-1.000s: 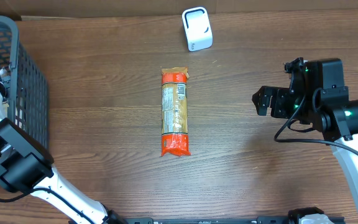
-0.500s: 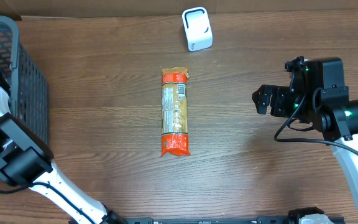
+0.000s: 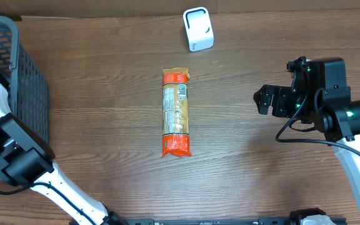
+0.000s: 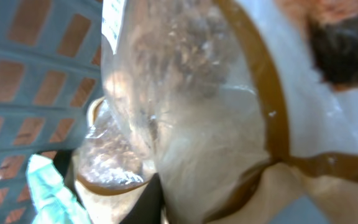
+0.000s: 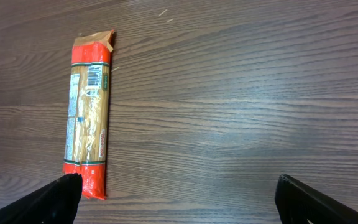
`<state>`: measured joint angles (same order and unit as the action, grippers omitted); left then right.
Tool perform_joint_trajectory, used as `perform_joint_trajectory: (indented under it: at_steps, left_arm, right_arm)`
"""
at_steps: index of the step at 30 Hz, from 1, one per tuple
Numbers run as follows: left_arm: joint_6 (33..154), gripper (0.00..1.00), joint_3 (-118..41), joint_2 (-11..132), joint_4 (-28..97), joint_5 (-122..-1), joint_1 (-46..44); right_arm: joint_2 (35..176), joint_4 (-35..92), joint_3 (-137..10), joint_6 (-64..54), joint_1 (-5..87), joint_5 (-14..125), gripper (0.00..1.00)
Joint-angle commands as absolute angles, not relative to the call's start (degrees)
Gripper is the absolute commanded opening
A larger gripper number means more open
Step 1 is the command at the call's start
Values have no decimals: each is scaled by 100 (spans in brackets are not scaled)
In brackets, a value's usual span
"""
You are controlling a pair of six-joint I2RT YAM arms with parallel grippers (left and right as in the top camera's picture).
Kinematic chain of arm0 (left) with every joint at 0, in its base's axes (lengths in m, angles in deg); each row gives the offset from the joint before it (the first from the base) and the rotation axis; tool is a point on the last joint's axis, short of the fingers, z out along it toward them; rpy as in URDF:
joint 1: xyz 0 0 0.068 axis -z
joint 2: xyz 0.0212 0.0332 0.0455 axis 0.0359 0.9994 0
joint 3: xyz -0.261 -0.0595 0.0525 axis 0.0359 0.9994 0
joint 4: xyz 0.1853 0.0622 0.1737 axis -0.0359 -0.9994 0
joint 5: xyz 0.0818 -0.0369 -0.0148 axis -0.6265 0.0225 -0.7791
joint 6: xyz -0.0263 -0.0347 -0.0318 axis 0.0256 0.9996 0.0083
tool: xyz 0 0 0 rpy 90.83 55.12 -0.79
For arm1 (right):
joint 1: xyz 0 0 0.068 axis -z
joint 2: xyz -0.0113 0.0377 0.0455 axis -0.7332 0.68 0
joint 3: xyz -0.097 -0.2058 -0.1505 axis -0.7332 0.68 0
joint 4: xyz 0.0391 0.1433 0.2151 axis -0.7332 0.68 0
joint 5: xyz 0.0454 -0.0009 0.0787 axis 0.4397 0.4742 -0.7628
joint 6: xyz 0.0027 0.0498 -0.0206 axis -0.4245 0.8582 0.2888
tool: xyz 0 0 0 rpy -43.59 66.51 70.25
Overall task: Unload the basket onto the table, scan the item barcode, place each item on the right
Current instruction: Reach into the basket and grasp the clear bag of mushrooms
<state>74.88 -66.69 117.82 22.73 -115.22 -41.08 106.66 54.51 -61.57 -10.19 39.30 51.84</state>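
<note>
Packet (image 3: 175, 112) 2 orange ends, tan middle (green bands); scanner (image 3: 198, 29) white; basket (image 3: 30, 87) grey; table (image 3: 105, 156) brown woodgrain.

Bright, even light from above falls on the dark brown wooden counter (image 3: 105, 137), with barely any shadow beside the long orange-ended pasta packet (image 3: 175, 112). The overhead and right wrist views are sharp. The left wrist view is out of focus, and its crinkled clear plastic bags (image 4: 185, 112) catch pale glare.
</note>
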Motion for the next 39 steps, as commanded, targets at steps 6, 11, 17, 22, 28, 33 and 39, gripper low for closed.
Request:
perform_joint_trajectory:
  at_steps: [6,11,17,22,28,33,39]
  left_arm:
    - [7803,4,-6772,11723,2194,-11623,-4132]
    - [7845,4,-6962,11210,2190,-11319,-4043]
    - [8251,4,-7076,10272,1995,-10241,-4030]
    - [8424,4,-7076,9937,1648,-9407,-4038]
    - [8424,4,-7076,9924,1445,-8572,-4038]
    - [8422,52,-7067,10069,1438,-9068,-4038]
    - [8422,100,-7065,10626,1482,-9634,-4073]
  right_arm:
    - [10660,5402,-6277,-1008,3956,5186,100]
    - [10660,5372,-6277,-1008,3956,5186,100]
    - [10660,5328,-6277,-1008,3956,5186,100]
    - [10660,5322,-6277,-1008,3956,5186,100]
    - [10660,5330,-6277,-1011,3956,5186,100]
    - [10660,5324,-6277,-1011,3956,5188,100]
    - [10660,5326,-6277,-1011,3956,5188,100]
